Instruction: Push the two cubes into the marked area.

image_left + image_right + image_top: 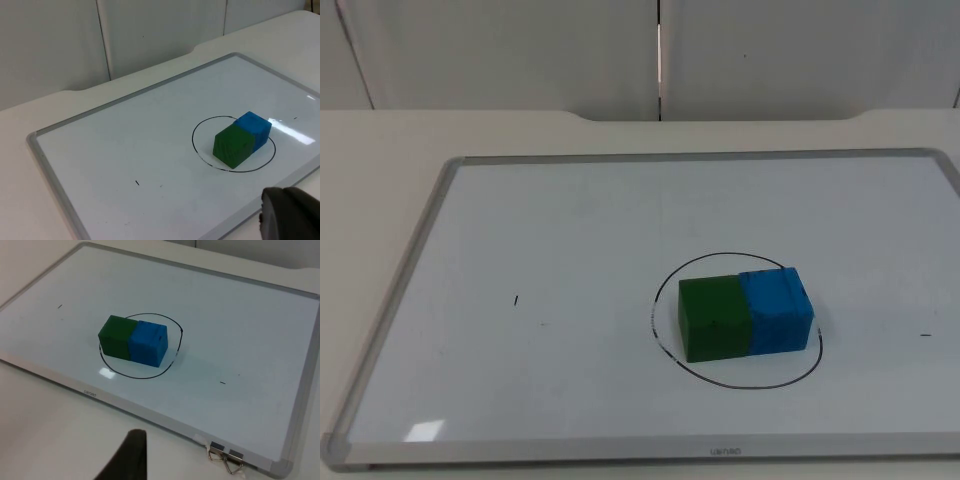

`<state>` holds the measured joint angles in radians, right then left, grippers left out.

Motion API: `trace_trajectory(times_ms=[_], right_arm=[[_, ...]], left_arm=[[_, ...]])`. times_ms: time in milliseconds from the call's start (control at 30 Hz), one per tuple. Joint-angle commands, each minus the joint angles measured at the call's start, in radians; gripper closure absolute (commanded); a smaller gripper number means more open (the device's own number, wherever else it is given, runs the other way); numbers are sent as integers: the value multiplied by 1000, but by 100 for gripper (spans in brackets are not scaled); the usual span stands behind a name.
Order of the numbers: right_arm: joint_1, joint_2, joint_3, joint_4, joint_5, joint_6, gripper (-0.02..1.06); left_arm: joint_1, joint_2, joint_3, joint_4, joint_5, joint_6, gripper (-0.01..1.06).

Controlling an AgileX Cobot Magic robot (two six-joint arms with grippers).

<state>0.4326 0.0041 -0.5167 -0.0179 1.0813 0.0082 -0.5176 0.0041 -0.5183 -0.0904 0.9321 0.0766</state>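
Observation:
A green cube (715, 318) and a blue cube (777, 310) stand side by side, touching, inside a hand-drawn black circle (740, 385) on the whiteboard (570, 230). The blue cube's far corner reaches the circle's line. The left wrist view shows the green cube (232, 145) in front of the blue cube (255, 127), with my left gripper (290, 217) held well back from them. From the right wrist, the green cube (116, 335) and blue cube (147, 342) lie some way beyond my right gripper (130, 460), which hangs over the table outside the board's edge.
The whiteboard has a grey metal frame (395, 300) and lies flat on the white table (380, 130). Two small binder clips (225, 457) grip the frame near one corner. A few short pen marks (516, 299) dot the board. A grey partition wall (520, 50) stands behind.

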Motion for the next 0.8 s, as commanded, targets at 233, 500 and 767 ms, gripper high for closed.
trace_trajectory(times_ms=[233, 500, 767], right_arm=[[-2, -4, 1, -1, -3, 2, -1], [-2, -4, 1, -1, -3, 2, -1], [-2, -4, 1, -1, -3, 2, -1]], left_arm=[[-4, -4, 5, 1, -5, -3, 105], [-4, -4, 5, 1, -5, -3, 84], [-4, -4, 5, 1, -5, -3, 21]])
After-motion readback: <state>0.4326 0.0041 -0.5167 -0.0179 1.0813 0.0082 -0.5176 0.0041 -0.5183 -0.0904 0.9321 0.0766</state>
